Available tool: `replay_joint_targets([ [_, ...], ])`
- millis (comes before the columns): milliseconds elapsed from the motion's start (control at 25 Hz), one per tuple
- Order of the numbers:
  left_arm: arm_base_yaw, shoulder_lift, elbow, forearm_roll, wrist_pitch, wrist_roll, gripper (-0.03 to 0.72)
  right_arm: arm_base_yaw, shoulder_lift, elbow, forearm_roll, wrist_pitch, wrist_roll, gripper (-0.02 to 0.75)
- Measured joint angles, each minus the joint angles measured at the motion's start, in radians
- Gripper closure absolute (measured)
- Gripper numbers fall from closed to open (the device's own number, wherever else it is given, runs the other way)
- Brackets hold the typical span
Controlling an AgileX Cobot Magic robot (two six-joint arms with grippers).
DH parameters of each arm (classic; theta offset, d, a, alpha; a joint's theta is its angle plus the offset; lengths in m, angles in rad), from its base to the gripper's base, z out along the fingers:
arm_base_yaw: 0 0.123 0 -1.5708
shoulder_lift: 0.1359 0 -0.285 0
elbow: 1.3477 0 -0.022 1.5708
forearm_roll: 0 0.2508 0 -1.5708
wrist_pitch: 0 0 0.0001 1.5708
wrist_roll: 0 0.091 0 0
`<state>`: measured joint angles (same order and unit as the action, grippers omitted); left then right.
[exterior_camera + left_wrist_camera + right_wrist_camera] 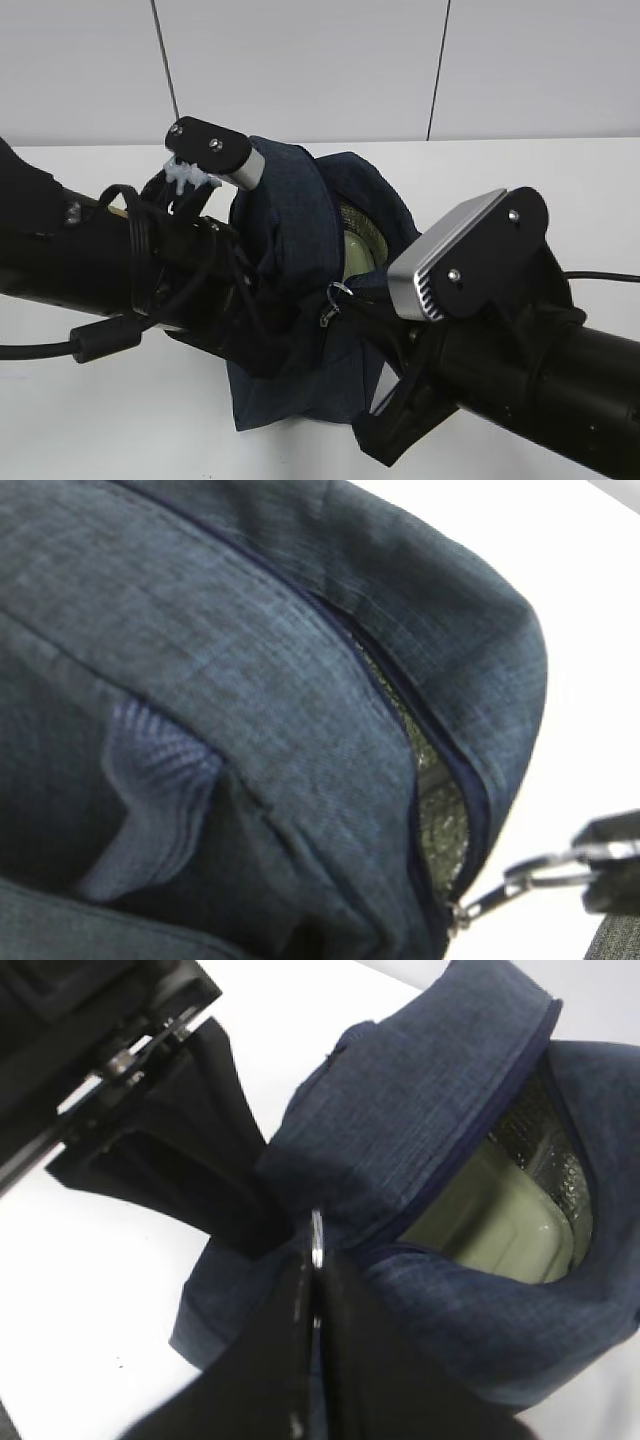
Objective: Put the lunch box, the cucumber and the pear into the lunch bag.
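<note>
The navy lunch bag (290, 230) stands mid-table between my two arms, its top zipper partly open. Through the gap I see the lunch box's pale green lid (355, 252) against silver lining, clearer in the right wrist view (500, 1220). My right gripper (318, 1270) is shut on the metal ring pull (317, 1238) at the bag's front corner (338, 292). My left gripper (268, 1226) is pressed into the bag's left side, shut on its fabric; navy cloth (250, 680) fills its wrist view and hides the jaws. The cucumber and pear are out of view.
The white table (520, 190) runs back to a pale panelled wall. My left arm with its looped cables (100, 340) crosses the left foreground. The right arm's camera housing (470, 250) sits close by the bag, and a black cable (600, 275) trails right.
</note>
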<state>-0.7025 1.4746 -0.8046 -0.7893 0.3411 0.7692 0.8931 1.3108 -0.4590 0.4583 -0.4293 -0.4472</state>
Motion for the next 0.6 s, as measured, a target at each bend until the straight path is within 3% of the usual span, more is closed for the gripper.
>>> replay_joint_targets([
  [600, 0.004, -0.001, 0.003, 0.076, 0.066, -0.003, 0.685, 0.0, 0.0, -0.05, 0.122, -0.008, -0.135, 0.738],
])
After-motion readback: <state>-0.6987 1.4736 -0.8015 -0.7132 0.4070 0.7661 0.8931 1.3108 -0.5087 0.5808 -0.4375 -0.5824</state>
